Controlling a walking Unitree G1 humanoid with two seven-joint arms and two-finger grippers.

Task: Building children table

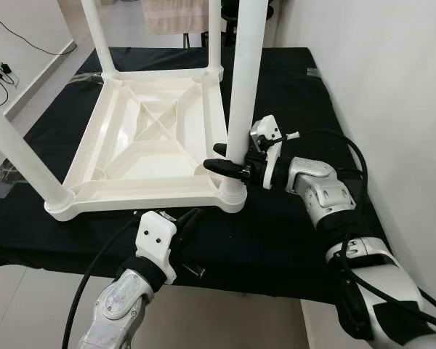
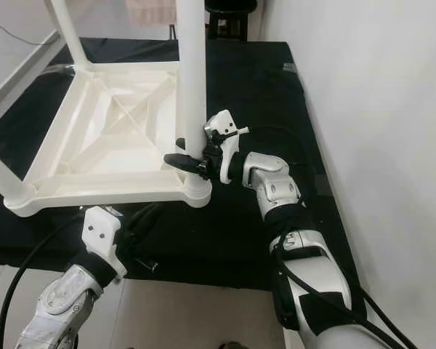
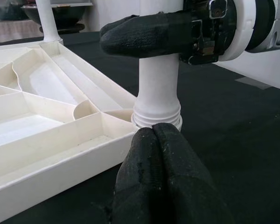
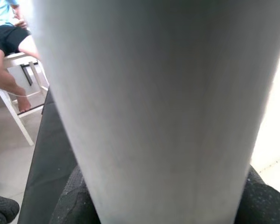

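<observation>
Tabletop (image 1: 160, 138), upside down on the black mat (image 1: 291, 218) at frame centre, lets legs screw in from above, so the right gripper (image 1: 229, 160) clamps the near-right leg (image 1: 243, 80) above its socket, while the left gripper (image 1: 189, 218), fingers pressed together, waits below.

The upside-down tabletop (image 1: 156, 138) lies on the cloth-covered table (image 1: 291, 233), legs pointing up. The right gripper (image 1: 229, 160) clasps the near-right leg (image 1: 245, 80) just above its socket. The left gripper (image 1: 192, 218) sits before the tabletop's near edge.
</observation>
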